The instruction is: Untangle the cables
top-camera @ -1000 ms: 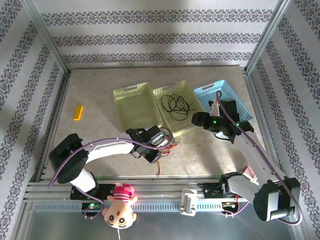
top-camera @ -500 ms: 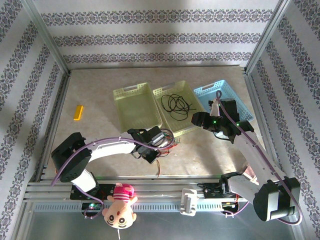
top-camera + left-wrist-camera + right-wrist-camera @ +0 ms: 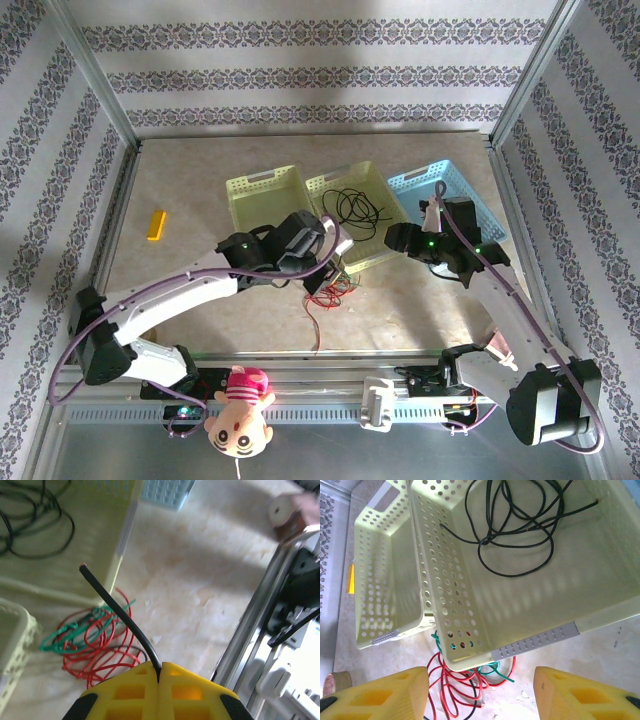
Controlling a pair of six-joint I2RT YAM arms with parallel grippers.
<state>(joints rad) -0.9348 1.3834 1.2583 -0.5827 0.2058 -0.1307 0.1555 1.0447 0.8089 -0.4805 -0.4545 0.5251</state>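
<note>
The left gripper [image 3: 159, 676] is clenched on a black cable [image 3: 119, 611]. Its yellow fingers [image 3: 125, 695] meet with the strand pinched in the seam between them, and the free length rises tilted away from the grip, its cut tip bare in the air. Below it on the table [image 3: 190, 180], a loose heap of red cable [image 3: 102, 652] lies tangled with a green cable [image 3: 62, 637], just off the near wall of the middle basket [image 3: 372, 255]. In the top view one red strand trails from that heap toward the table's near edge. I cannot tell whether the pinched strand runs down into the heap.

A coiled black cable [image 3: 520, 540] lies inside the middle basket. A pale yellow-green basket [image 3: 268, 205] sits just beside it on the left, and a blue basket [image 3: 450, 195] on the right, toward the table's right edge.

The right gripper [image 3: 481, 690] hangs over the middle basket's near wall, its two yellow fingers spread wide apart and released, grasping nothing.

A small yellow block [image 3: 156, 224] lies well apart, near the table's left edge, and a doll [image 3: 238, 425] hangs at the rail along the near edge
</note>
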